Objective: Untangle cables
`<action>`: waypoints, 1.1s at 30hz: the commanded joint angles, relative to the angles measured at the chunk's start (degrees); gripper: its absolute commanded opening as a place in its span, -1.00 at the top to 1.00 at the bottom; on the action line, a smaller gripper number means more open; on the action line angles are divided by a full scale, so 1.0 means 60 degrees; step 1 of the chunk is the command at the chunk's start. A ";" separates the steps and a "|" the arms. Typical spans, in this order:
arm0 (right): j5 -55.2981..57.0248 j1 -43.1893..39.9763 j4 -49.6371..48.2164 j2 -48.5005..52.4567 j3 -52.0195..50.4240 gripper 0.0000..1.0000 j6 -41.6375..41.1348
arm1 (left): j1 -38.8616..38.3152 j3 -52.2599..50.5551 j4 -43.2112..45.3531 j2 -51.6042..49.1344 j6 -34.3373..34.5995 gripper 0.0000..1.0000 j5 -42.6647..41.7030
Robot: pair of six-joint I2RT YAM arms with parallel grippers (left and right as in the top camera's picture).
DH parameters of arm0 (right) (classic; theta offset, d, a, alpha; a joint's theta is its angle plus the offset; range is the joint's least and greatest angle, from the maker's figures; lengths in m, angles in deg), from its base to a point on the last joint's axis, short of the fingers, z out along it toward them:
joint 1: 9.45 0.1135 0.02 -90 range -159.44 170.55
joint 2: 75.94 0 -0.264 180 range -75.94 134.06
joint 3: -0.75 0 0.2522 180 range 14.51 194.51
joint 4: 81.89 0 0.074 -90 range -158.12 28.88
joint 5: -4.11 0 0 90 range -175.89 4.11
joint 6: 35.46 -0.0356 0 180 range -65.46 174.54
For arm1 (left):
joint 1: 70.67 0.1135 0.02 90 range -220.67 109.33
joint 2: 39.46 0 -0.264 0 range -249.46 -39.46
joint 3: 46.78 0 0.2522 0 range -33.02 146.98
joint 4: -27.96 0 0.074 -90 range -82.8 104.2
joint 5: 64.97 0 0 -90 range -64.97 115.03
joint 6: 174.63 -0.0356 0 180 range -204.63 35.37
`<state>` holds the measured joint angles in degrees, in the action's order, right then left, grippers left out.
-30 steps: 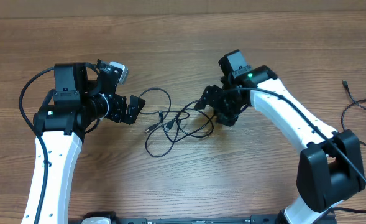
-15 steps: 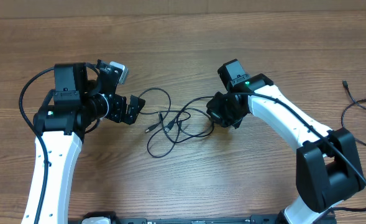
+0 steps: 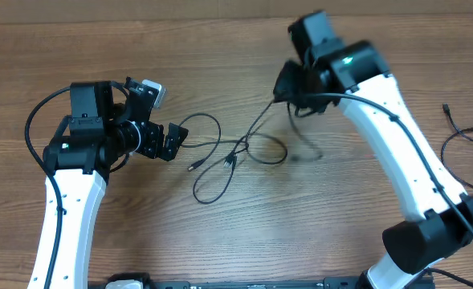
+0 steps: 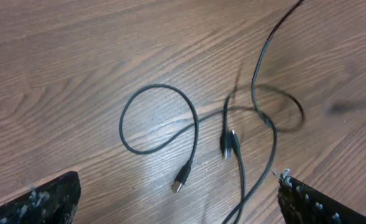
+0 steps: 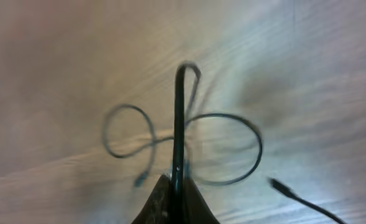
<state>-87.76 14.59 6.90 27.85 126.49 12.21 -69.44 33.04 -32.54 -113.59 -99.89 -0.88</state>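
The right claw (image 5: pixel 173 186) is clenched on one thin black strand of the cables (image 3: pixel 236 152), and the strand runs straight out from its tips in the wrist view (blurred, so the exact pinch point is hard to read). From overhead this claw sits raised toward the far side of the desk (image 3: pixel 220 48), with the strand slanting from it down to the crossing in the middle. Holding it high and away from the heap looks meant to put that one cord under tension, so it can slide free of the loops lying over it. The rest of the tangle lies flat on the desk between the two arms: a round loop (image 4: pixel 161 118) on the left, a wider loop nearer the right arm, and two small plug ends (image 4: pixel 180 185) resting close together. The left claw (image 3: pixel 174 140) is spread wide and grasps nothing. It hovers just beside the left loop and points at the tangle, probably so it can pin or take the other cord if the bundle drags. A separate cable (image 3: pixel 461 128) lies well apart at the desk's right edge, clear of the knot.
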 commanded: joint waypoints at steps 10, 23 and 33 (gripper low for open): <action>0.1588 0.0018 0.1494 -0.0044 0.5169 0.93 0.0645 | 0.0015 0.0204 0.0036 0.0186 -0.0244 -0.99 -0.0146; 0.1446 0.0022 0.1628 -0.0084 0.6065 0.92 0.0641 | 0.0015 0.0204 0.0036 0.0186 -0.0244 -0.99 -0.0149; -0.1122 0.0022 -0.0262 -0.0280 0.6065 0.92 0.0477 | 0.0015 0.0204 0.0036 0.0186 -0.0244 -0.99 -0.0146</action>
<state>-87.36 14.59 7.53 27.83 161.66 15.49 -69.44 33.04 -32.52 -113.59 -99.94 -0.92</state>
